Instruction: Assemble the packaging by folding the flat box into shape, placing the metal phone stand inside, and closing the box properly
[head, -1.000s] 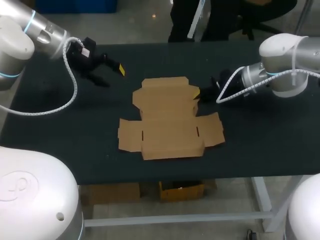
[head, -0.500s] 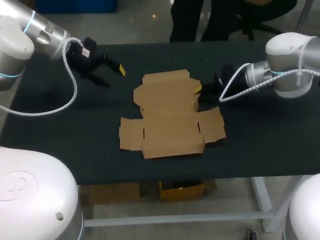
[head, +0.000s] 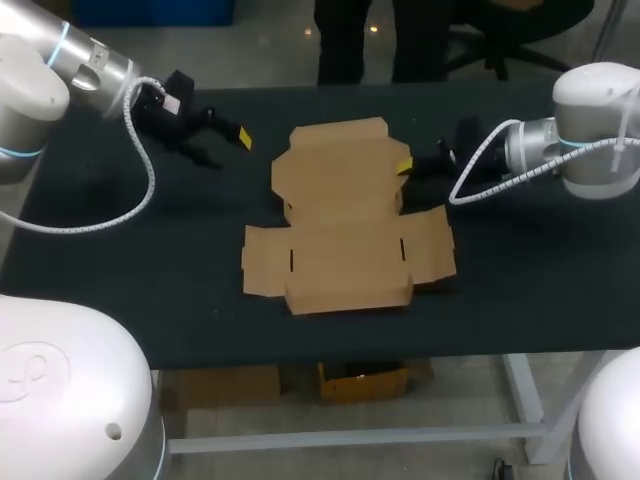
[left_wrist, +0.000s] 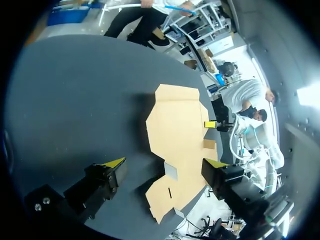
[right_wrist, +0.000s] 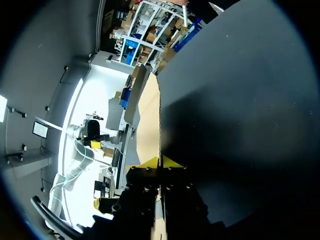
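Observation:
The flat brown cardboard box (head: 345, 225) lies unfolded in the middle of the black table. Its rear panel (head: 340, 165) is tilted up off the surface. My right gripper (head: 403, 166) is at that panel's right edge and is shut on the cardboard. In the right wrist view the thin box edge (right_wrist: 150, 115) runs straight out from between the closed yellow tips of the right gripper (right_wrist: 160, 162). My left gripper (head: 222, 133) hovers open at the back left, well apart from the box. In its own view the left gripper (left_wrist: 165, 164) holds nothing and the box (left_wrist: 180, 125) lies ahead. No phone stand is visible.
The black table (head: 530, 290) extends well to both sides of the box, and its front edge runs just past the box's near flaps. A white cable (head: 140, 190) from my left arm loops over the table's left part.
My right gripper has pulled back and upward with the box's edge, raising the rear panel. The whole box has slid slightly to the right. The left arm has stayed in place.

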